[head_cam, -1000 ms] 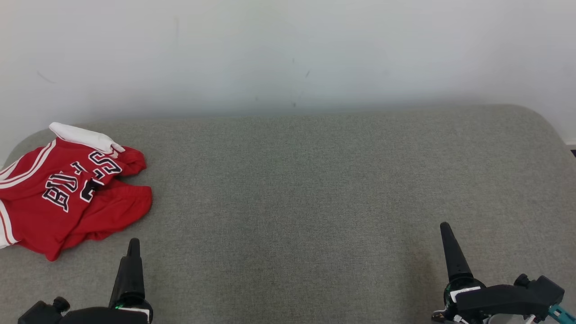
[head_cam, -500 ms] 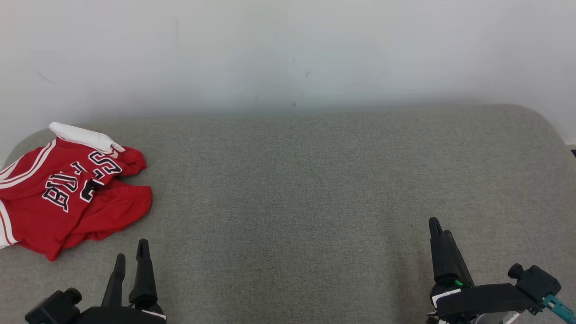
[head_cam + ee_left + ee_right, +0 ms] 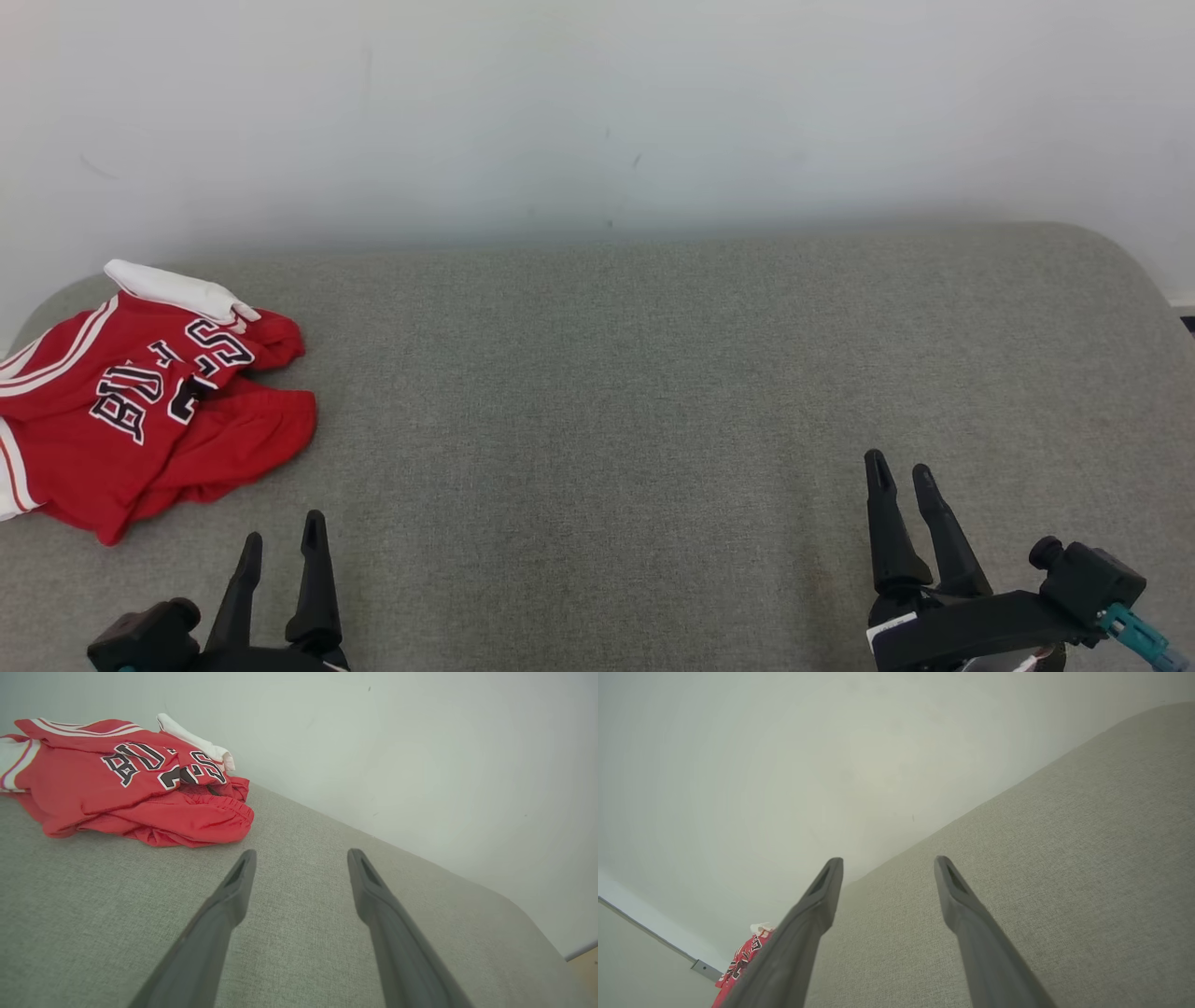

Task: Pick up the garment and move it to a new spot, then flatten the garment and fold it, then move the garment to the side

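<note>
Grey woven upholstery spreads wide before me, backed by a plain pale wall, and nearly all of it lies bare. At the far left, close to the rounded back corner, the red Bulls jersey sits in a crumpled heap, its lettering buckled across a fold, its striped trim bunched toward the edge and a white flap turned up at its far side. Nothing has hold of it, so I judge that the first step, the pick-up, is not yet done. My left gripper hovers low, just right of the heap and nearer to me, apart from the cloth, its two dark fingers spread wide with nothing between them. In the left wrist view the jersey sits up and to the left of those fingers, so they point past it rather than at it. I would need to swing left to reach the nearest red hem. The broad middle looks like the natural place to lay the jersey out, since flattening and folding need room. My right gripper hangs at the lower right, well apart from the jersey, its fingers likewise spread and empty. I think it is held there to take a second corner once the cloth comes over.
</note>
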